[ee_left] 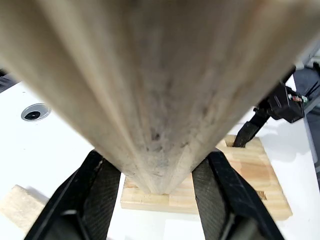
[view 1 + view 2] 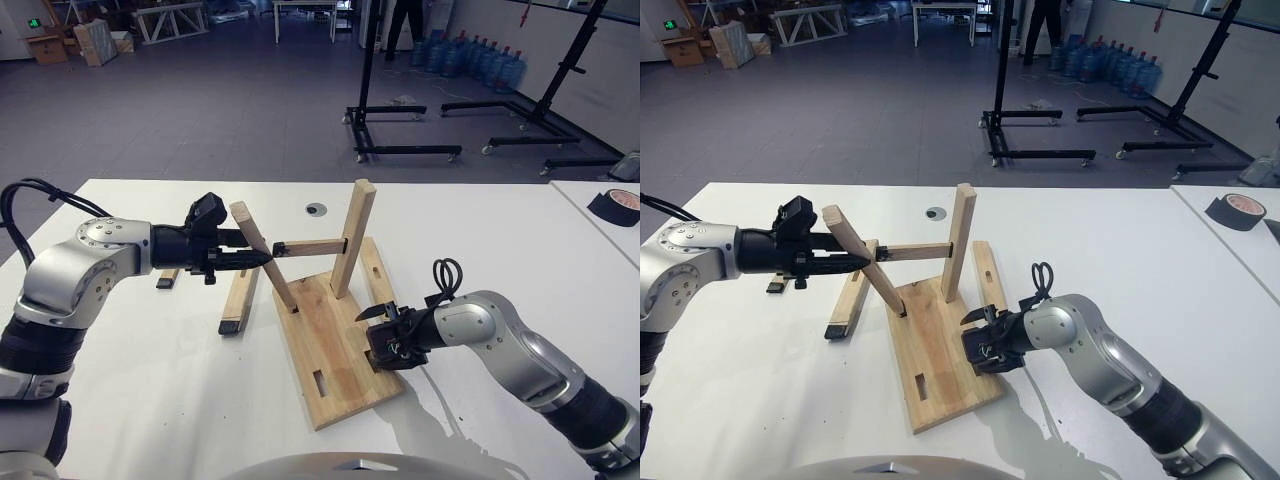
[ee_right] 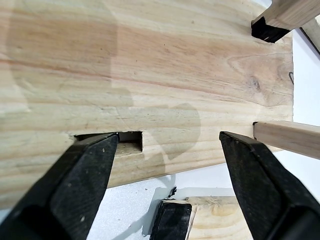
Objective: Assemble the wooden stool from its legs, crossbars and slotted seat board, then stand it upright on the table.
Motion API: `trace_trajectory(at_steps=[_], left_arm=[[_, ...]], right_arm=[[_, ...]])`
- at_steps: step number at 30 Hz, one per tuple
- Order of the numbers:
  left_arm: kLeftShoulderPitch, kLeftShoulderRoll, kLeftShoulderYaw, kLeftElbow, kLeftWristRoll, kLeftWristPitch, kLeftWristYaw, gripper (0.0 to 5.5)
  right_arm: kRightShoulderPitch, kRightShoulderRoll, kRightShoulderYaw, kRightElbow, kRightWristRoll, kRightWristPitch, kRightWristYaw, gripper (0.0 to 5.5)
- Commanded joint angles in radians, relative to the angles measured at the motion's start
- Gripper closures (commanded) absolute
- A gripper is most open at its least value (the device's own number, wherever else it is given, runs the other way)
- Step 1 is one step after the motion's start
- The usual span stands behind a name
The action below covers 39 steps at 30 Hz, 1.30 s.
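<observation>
The slotted seat board lies flat on the white table. One leg stands upright in it. A second leg leans over to the left, and my left gripper is shut on it near its middle. A crossbar is fixed to the upright leg only; its other end is free. In the left wrist view the held leg sits between the two fingers. My right gripper is open at the board's right edge, its fingers spread over the board next to a slot.
A loose leg lies on the table left of the board, another piece along its right side, and a short piece under my left arm. A black tape roll sits far right. A cable hole is behind.
</observation>
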State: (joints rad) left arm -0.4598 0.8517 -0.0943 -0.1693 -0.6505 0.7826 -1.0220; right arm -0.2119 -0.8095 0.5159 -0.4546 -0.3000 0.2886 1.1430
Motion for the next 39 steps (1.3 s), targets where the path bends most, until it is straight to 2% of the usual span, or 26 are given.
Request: trace_trajectory(at_steps=[1, 7, 20, 27, 31, 36, 39], left_arm=[[0.028, -0.068, -0.067, 0.121, 0.048, 0.040, 0.013, 3.49], [0.111, -0.083, -0.049, 0.172, 0.070, -0.001, 0.028, 3.49], [0.216, -0.170, -0.159, 0.167, 0.137, -0.102, 0.080, 3.49], [0.277, -0.172, -0.108, 0.211, 0.115, -0.134, 0.095, 3.49], [0.302, -0.150, -0.119, 0.202, 0.124, -0.153, 0.084, 3.49], [0.315, -0.143, -0.142, 0.188, 0.133, -0.166, 0.080, 3.49], [0.320, -0.135, -0.145, 0.191, 0.132, -0.173, 0.077, 3.49]], right_arm=[[0.056, 0.023, 0.079, 0.052, -0.016, 0.005, 0.014, 1.79], [0.061, 0.026, 0.081, 0.058, -0.024, -0.003, 0.013, 1.79], [0.049, 0.040, 0.078, 0.061, -0.033, -0.018, 0.016, 1.79], [0.056, 0.041, 0.070, 0.046, -0.031, -0.008, 0.011, 1.79], [0.011, 0.083, 0.003, 0.038, 0.019, 0.006, -0.027, 1.79], [-0.099, 0.220, -0.197, 0.007, 0.200, 0.060, -0.118, 1.79], [-0.125, 0.291, -0.268, -0.022, 0.303, 0.091, -0.172, 1.79]])
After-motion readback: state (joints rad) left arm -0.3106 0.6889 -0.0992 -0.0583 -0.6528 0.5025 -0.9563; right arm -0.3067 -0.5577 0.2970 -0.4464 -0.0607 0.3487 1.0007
